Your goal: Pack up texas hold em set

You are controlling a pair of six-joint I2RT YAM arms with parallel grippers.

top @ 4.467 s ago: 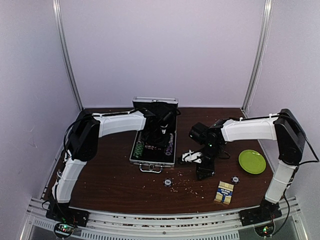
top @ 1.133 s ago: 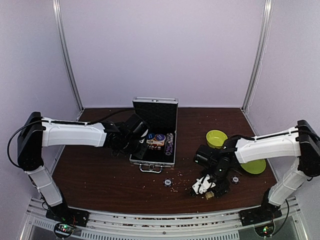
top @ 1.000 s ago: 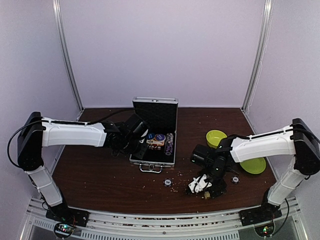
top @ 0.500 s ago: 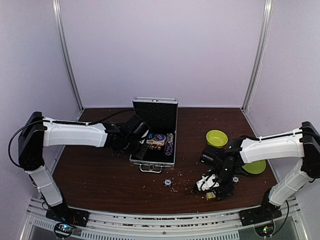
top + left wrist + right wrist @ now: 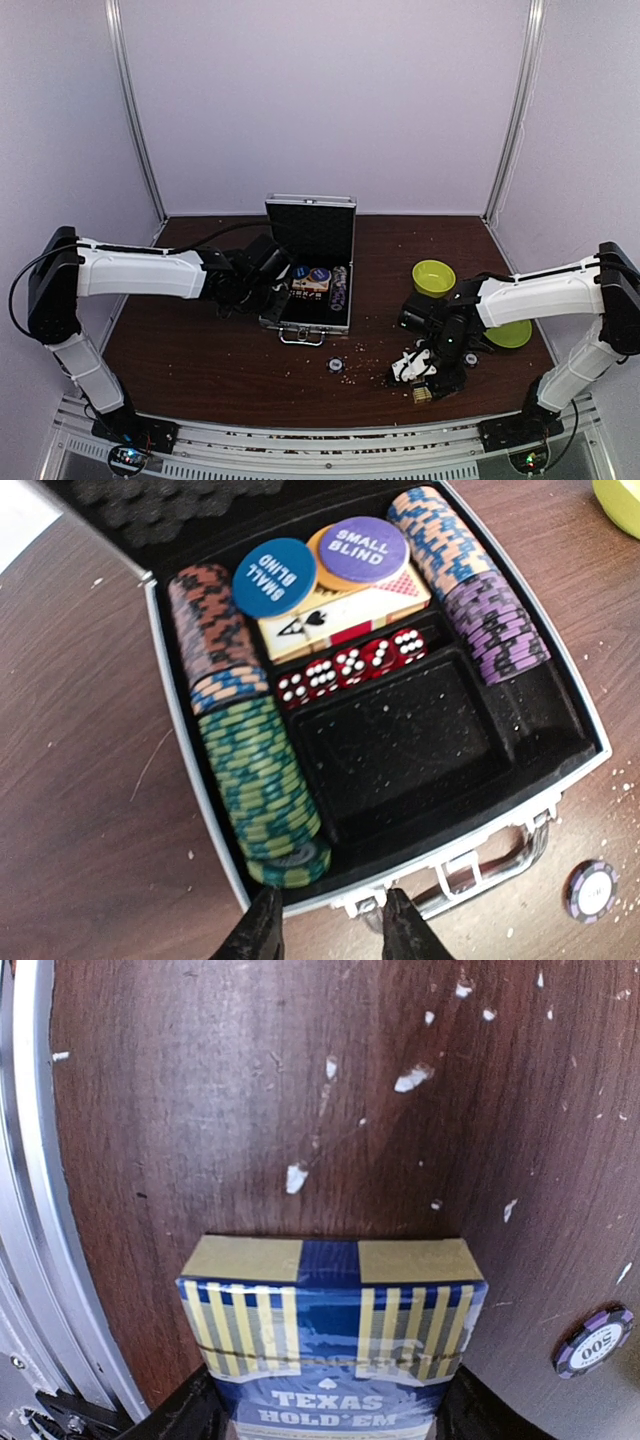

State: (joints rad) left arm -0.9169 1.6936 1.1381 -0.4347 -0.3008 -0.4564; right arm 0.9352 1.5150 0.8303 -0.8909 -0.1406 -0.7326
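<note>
While the left arm stretches low across the table, the left gripper hangs over the front rim of the open case beside the handle, jaws partly open. The right arm folds down at the near right of the table. The right gripper points downward, its fingers closed against both long sides of the card box. The box is held up off the table near its front edge, long axis in line with the fingers, end flap pointing away from the wrist.

green bowl near green plate
</note>
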